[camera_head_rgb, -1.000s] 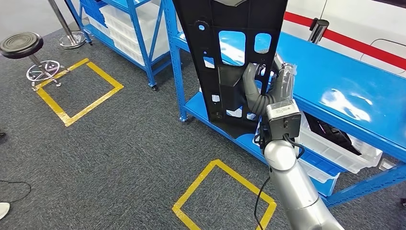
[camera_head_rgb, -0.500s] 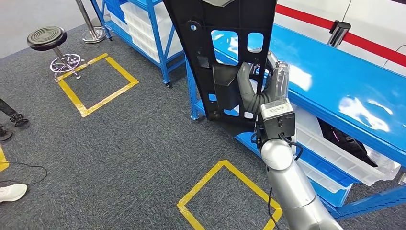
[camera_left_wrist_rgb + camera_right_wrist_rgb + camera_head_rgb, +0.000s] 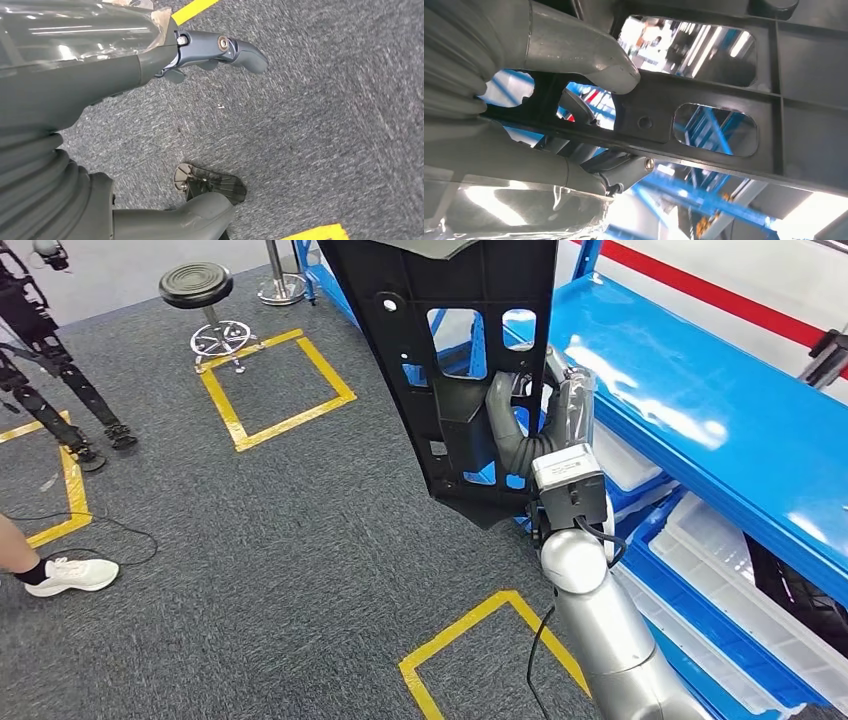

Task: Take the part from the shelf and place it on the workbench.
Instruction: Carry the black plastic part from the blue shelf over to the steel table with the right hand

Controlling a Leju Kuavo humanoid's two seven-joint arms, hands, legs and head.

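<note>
One long blue workbench [image 3: 690, 410] running along the right, white bins [image 3: 740, 580] tucked on the shelf beneath it, yellow tape squares [image 3: 275, 380] marking the grey carpet. Held upright out front, just short of that bench: big black perforated part [image 3: 450, 350], right hand [image 3: 545, 415] clamped on its lower section, thumb [image 3: 589, 55] pressed over a rib beside the cut-outs. Hanging over the carpet, left hand [image 3: 150, 70] holding nothing, fingers [image 3: 235, 50] apart; farther back, black stool [image 3: 197, 285] and a person's white shoe [image 3: 70, 575].
</note>
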